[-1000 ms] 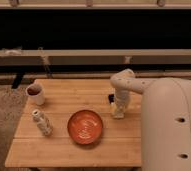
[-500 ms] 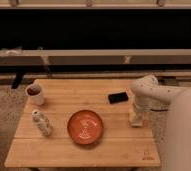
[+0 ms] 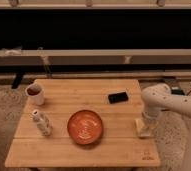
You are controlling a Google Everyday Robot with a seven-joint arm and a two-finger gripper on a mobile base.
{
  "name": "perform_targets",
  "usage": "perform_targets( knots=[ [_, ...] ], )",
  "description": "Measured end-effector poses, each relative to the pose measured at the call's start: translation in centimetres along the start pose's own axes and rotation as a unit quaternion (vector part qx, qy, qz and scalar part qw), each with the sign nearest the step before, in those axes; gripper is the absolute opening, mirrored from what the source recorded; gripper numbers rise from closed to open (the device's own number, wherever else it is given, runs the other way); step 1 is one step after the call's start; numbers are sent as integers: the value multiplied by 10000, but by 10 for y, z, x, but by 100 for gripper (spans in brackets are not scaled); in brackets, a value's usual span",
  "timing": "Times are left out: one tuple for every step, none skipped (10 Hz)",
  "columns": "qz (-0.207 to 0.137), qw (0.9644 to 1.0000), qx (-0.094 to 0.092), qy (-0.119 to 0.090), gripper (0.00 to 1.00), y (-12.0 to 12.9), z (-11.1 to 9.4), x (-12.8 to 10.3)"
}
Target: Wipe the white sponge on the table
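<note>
Wooden table point(image 3: 84, 97), my gripper point(image 3: 146, 125) at 3 o'clock edge pressing white sponge point(image 3: 142, 128) down (finger state: cannot tell), mid-wipe I'd judge, next calls for dragging toward 9.

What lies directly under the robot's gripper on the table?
Under the gripper, at the right edge of the table, lies the white sponge, flat on the planks. The arm covers the sponge's top, so how the gripper meets it cannot be seen.
</note>
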Motion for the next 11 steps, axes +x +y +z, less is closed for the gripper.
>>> perform_targets(
  knots=[
    [-163, 9999, -55, 3, 0, 17, -2, 1],
    [-300, 9995, -92, 10, 0, 33, -3, 0],
    [-477, 9988, -139, 15, 0, 59, -6, -6],
    [-620, 9979, -172, 13, 0, 80, -9, -15],
    [-744, 9970, -201, -1, 1, 98, -12, -23],
    [-893, 9958, -212, -17, 7, 116, -15, -31],
    [-1061, 9941, -203, -49, 18, 132, -19, -39],
    [-1198, 9926, -167, -86, 28, 144, -21, -47],
    [-1265, 9918, -130, -147, 36, 152, -24, -56],
    [-1325, 9909, -73, -214, 47, 155, -26, -68],
    [-1310, 9911, -15, -256, 56, 152, -28, -79]
  ],
)
